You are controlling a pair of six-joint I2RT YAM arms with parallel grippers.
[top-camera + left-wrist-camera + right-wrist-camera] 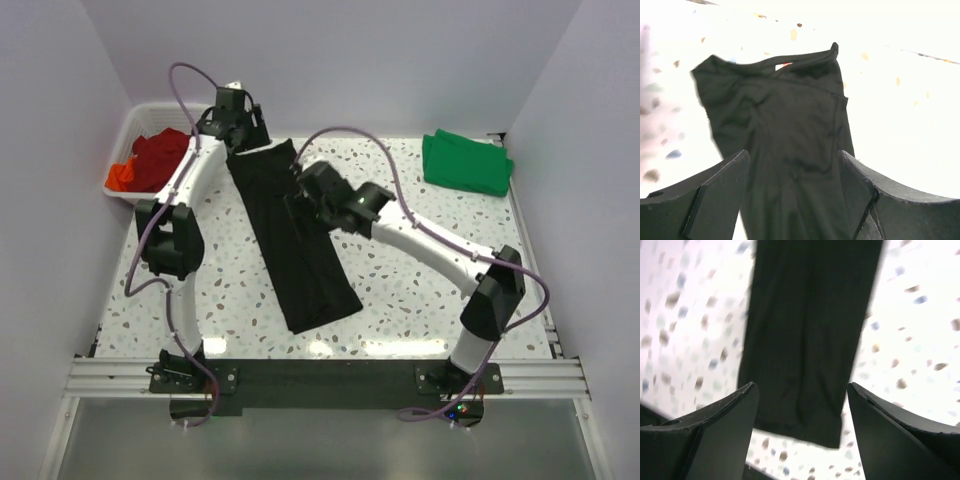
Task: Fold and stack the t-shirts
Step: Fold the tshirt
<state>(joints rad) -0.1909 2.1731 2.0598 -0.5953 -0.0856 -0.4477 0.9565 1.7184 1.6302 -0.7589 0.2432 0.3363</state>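
Observation:
The black t-shirt (pixel 300 240) lies on the table as a long narrow strip, running from the far left towards the near middle. My left gripper (pixel 243 142) hovers open over its far collar end. In the left wrist view the collar (pixel 790 65) shows ahead of the open left gripper (pixel 795 170), which holds nothing. My right gripper (pixel 302 195) is open above the strip's right edge near its middle. The right wrist view shows the strip's black fabric (pixel 805 340) and hem below the open right gripper (pixel 802 395). A folded green t-shirt (pixel 466 163) lies at the far right.
A white slatted basket (pixel 128 135) stands at the far left, holding a dark red t-shirt (pixel 162 155) and an orange t-shirt (pixel 122 176). White walls close the table (pixel 420 300) on three sides. A metal rail (pixel 320 378) runs along the near edge.

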